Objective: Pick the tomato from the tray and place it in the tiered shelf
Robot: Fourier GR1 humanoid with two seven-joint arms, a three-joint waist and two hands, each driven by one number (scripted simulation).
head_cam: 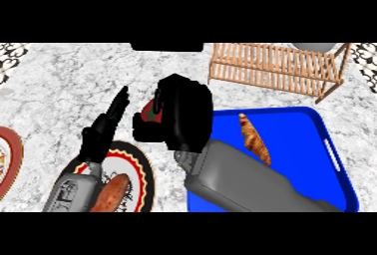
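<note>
Now, done: your right hand [180,114] curls its fingers round the tomato [152,110], held clear of the blue tray [309,119], just left of it over the worktop [59,89].
To do: you carry it to the tiered shelf [276,67], well apart at top right.
Left hand [99,134]: open, fingers straight, by a plate [144,162].
Hidden: most of the tomato, behind the fingers.

- Right hand [184,114]: matt black, blocky, broad-backed.
- Left hand [97,134]: black as well, with slim fingers [117,107].
- Right forearm [250,182]: thick, smooth grey casing with rounded edges and a paler ribbed collar at the wrist.
- Left forearm [70,191]: grey shell with dark recessed panel lines.
</note>
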